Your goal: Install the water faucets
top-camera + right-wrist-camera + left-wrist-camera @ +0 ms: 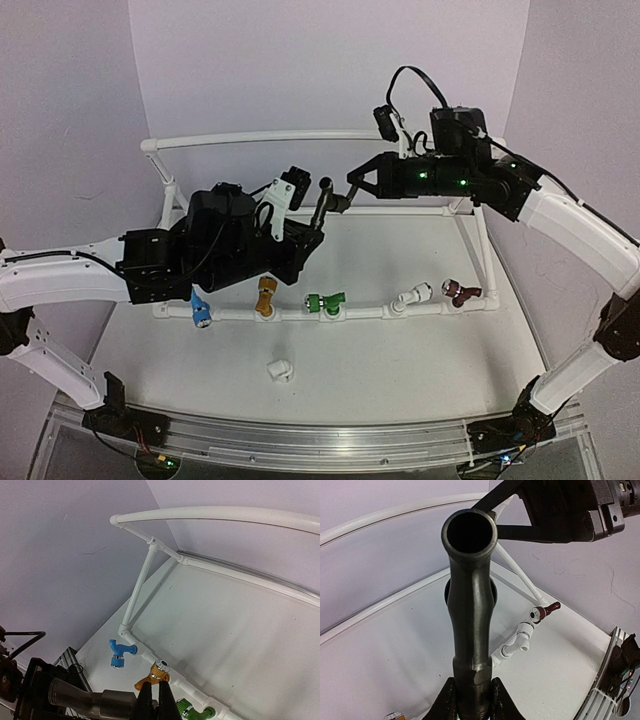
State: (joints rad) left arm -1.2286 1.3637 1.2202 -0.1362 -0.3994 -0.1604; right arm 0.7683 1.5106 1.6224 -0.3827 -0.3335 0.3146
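The dark grey metal faucet hangs in the air above the pipe row, between both arms. My left gripper is shut on its threaded base, and the spout rises toward the camera. My right gripper is shut at the faucet's other end, apparently pinching its thin lever. In the top view the right gripper meets it from the right. Blue, gold, green, white and maroon faucets sit along the front pipe.
A white pipe frame runs round the table with a raised back rail. A loose white fitting lies on the table in front of the pipe row. An aluminium rail runs along the near edge.
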